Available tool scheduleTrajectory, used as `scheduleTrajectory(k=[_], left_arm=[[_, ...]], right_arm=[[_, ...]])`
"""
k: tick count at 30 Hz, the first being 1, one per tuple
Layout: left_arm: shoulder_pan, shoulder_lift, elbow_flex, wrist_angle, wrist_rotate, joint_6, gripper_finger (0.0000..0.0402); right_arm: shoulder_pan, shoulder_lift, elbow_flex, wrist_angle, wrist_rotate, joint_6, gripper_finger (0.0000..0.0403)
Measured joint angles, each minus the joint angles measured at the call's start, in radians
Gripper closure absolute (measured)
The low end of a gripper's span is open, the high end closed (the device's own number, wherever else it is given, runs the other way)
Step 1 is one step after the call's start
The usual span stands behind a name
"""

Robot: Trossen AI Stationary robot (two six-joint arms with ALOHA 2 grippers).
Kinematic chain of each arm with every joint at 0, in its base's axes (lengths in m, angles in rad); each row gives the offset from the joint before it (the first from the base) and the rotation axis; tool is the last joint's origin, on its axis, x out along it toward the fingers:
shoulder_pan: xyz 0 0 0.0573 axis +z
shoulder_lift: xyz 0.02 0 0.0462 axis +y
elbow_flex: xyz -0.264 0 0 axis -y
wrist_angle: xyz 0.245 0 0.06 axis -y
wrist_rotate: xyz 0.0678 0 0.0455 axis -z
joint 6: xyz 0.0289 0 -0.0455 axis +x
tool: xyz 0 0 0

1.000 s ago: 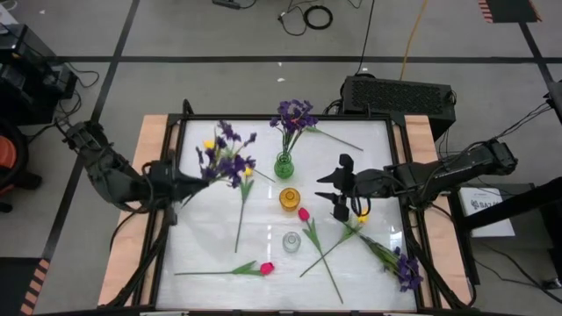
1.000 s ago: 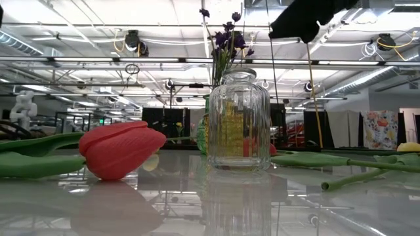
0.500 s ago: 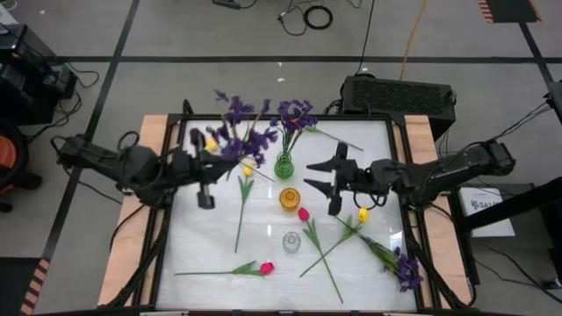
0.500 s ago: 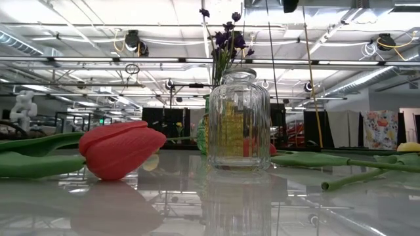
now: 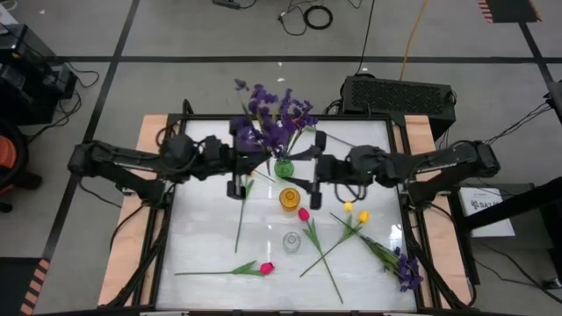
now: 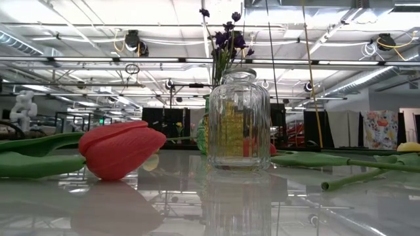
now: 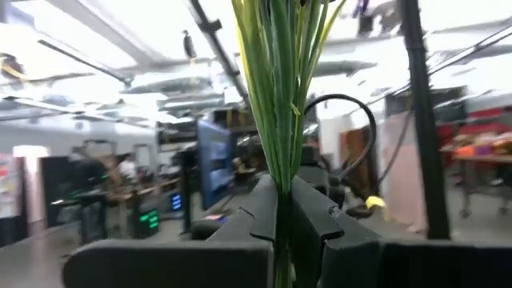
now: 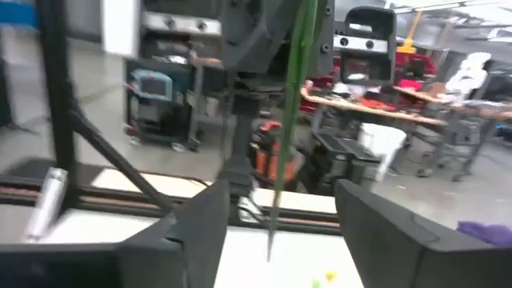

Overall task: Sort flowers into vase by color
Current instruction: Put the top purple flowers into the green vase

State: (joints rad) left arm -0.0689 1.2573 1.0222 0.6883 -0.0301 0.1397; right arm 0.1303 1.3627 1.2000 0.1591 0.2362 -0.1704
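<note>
Carrying purple sprigs (image 5: 263, 123) clamped in left gripper (image 5: 239, 167) toward green vase (image 5: 284, 167); right gripper (image 5: 309, 168) jaws apart nearby; next, lower stems in.

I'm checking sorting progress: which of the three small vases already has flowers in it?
The green vase, farthest back of the three, holds purple sprigs. The amber vase and the clear vase nearer the front hold none.

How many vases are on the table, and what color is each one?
Green vase: 1
Orange vase: 1
Clear glass vase: 1
Total: 3 vases
</note>
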Motion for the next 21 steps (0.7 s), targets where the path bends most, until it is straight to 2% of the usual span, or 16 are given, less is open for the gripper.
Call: scheduleTrajectory(k=[5,12,16,21], left_arm=[[0.027,0.04,0.0,0.041,0.043,-0.027,0.0388],[0.031,0.079,0.0,0.089,0.092,-0.028,0.0388],[0.031,0.1,0.0,0.108,0.106,-0.023,0.0388],[0.031,0.103,0.0,0.107,0.106,0.005,0.0388]], right_arm=[[-0.002,0.052,0.073,-0.027,0.026,-0.036,0.0146],[-0.025,0.085,0.085,-0.014,0.02,-0.018,0.016],[-0.047,0.096,0.085,-0.014,-0.02,0.016,0.0194],[-0.051,0.096,0.085,-0.038,-0.032,0.046,0.0288]])
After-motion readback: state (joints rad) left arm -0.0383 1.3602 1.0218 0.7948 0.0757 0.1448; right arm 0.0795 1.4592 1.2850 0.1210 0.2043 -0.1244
